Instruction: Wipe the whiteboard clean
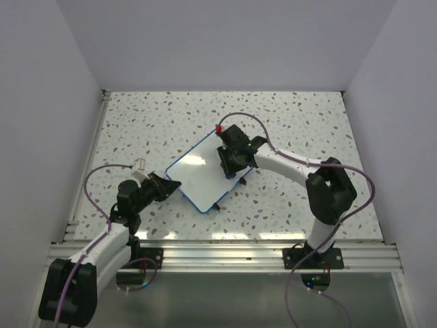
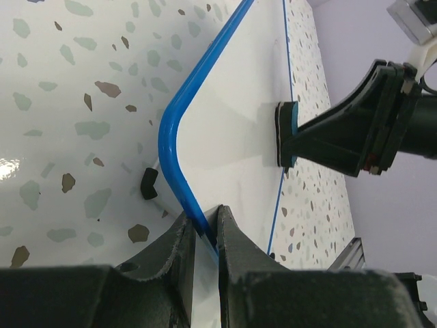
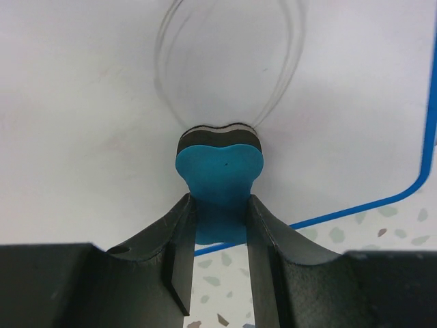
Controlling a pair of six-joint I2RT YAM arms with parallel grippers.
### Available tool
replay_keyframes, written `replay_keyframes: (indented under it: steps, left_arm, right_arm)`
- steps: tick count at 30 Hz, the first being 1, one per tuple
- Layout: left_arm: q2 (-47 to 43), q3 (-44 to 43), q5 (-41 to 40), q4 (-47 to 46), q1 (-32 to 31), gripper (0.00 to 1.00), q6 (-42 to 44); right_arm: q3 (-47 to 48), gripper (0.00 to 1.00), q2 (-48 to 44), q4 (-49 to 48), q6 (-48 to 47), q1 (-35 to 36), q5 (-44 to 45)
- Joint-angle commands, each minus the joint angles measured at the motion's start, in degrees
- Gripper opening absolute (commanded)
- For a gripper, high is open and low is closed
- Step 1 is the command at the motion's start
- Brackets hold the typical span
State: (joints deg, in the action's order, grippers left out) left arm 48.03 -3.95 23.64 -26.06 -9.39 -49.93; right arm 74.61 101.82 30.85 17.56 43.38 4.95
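The whiteboard (image 1: 201, 174), white with a thin blue rim, lies tilted on the speckled table. My left gripper (image 1: 172, 184) is shut on its near-left blue rim (image 2: 179, 178), pinching the edge between both fingers. My right gripper (image 1: 232, 164) is shut on the small blue eraser block (image 3: 220, 179), whose black felt face presses on the white surface (image 3: 95, 102). Faint grey looped lines (image 3: 164, 55) run on the board just beyond the eraser. In the left wrist view the eraser (image 2: 285, 133) and right gripper stand on the board's far side.
A small red plug on my right arm's cable shows over the board's far corner. A black tab (image 2: 148, 183) sticks out from the rim near my left fingers. A metal rail (image 1: 225, 256) runs along the near table edge. White walls enclose the table.
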Motion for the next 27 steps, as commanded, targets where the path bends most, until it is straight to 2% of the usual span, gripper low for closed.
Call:
replay_keyframes:
  steps: [1,9,15,22,27]
  left_arm:
    - [0.22,8.08,0.0,4.18,-0.02,0.0,5.9]
    - [0.57,8.25,0.18,3.83,-0.02,0.0,5.9]
    - [1.19,7.9,0.35,3.39,-0.02,0.0,6.07]
    - [1.19,7.55,0.35,4.0,-0.02,0.0,6.07]
    - [0.84,7.46,0.27,4.27,-0.02,0.0,6.16]
  right_arm:
    - [4.31,0.0,2.59,0.7,-2.88,-2.5,0.67]
    - [10.29,0.0,6.1,2.81,-4.29,-6.11,0.32]
    - [17.49,0.0,8.83,5.97,-5.17,-6.29,-1.43]
    - [21.63,0.0,11.56,8.0,-4.91,-2.42,-2.92]
    - [22.42,0.0,11.73,8.61,-4.56,3.29,-2.14]
